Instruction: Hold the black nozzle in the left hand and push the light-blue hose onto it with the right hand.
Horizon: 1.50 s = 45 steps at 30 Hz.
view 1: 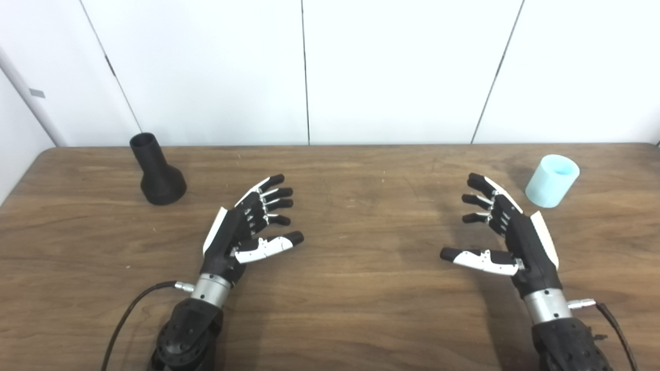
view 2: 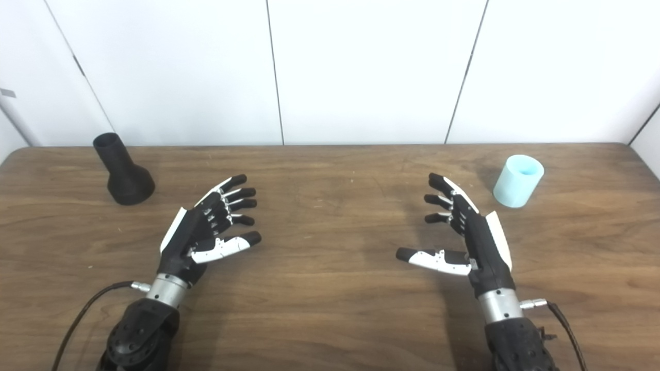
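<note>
The black nozzle (view 1: 157,171) stands on its wide base at the far left of the wooden counter (view 1: 361,309), narrow mouth up and leaning slightly left, close to the back edge. The light-blue hose (view 1: 552,180) — a short, stubby tube — stands on end at the far right, open end up and tilted a little to the right. The two are well apart, at opposite ends of the counter.

The left robot hand (view 1: 247,226) hovers over the counter nearer the middle, to the right of the nozzle and not touching it; its fingers are spread and its thumb is held out, with nothing in its hold. The right robot hand (view 1: 502,232) mirrors it — fingers apart, thumb pointing inward, holding nothing — and sits near the hose, just to its lower left, without contact. A dark cable (view 1: 129,314) runs from each wrist.
</note>
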Motion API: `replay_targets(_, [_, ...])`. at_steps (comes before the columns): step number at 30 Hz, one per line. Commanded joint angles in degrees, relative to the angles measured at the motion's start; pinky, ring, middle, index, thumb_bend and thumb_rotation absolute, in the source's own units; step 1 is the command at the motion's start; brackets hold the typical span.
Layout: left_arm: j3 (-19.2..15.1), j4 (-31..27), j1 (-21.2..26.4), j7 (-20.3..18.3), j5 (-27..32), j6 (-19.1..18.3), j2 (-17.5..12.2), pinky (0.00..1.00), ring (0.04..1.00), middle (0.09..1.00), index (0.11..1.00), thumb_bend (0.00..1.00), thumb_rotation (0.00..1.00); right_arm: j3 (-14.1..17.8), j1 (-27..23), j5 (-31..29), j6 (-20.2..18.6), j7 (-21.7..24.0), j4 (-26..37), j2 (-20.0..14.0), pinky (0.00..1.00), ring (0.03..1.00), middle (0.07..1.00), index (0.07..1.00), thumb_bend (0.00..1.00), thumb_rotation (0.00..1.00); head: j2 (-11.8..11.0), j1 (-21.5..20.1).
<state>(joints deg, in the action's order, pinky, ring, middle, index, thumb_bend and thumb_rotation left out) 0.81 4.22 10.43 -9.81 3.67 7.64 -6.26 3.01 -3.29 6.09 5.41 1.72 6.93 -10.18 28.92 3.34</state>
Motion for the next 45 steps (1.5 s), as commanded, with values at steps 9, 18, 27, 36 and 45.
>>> replay_targets(9, [0.2, -1.5, 1.5, -0.1, 0.2, 2.2, 0.1, 0.58, 0.751, 0.77, 0.785, 0.63, 0.12, 0.5, -1.3, -0.4, 4.3, -1.4, 1.0, 0.3, 0.63, 0.783, 0.872, 0.875, 0.73, 0.11, 0.1, 0.0])
replay_targets(18, [0.4, -1.6, 1.4, -0.5, 0.4, 2.0, 0.0, 0.58, 0.751, 0.77, 0.785, 0.62, 0.12, 0.6, -1.1, -0.1, 4.3, -1.3, 0.8, -0.1, 0.63, 0.775, 0.87, 0.877, 0.73, 0.11, -0.5, 1.6])
replay_targets(27, [2.0, 2.5, 2.1, 0.9, -1.7, 4.5, 2.8, 0.56, 0.737, 0.76, 0.785, 0.65, 0.15, 1.8, -0.8, -1.7, 8.0, -0.5, -3.5, -2.4, 0.62, 0.773, 0.874, 0.895, 0.72, 0.11, -5.6, 15.3])
replay_targets(36, [2.4, 5.9, 3.4, 2.5, -4.1, 6.3, 4.5, 0.56, 0.736, 0.756, 0.786, 0.67, 0.15, 2.2, -1.7, -4.2, 11.3, 0.6, -6.9, -3.7, 0.62, 0.798, 0.902, 0.926, 0.65, 0.04, -8.2, 19.5])
replay_targets(45, [-0.3, -1.2, 3.4, 10.6, -13.6, 5.7, 3.1, 0.58, 0.735, 0.752, 0.83, 0.66, 0.19, 2.1, -2.2, -4.6, 11.0, 0.8, -7.4, -3.8, 0.6, 0.79, 0.908, 0.938, 0.62, 0.02, -7.9, 19.3])
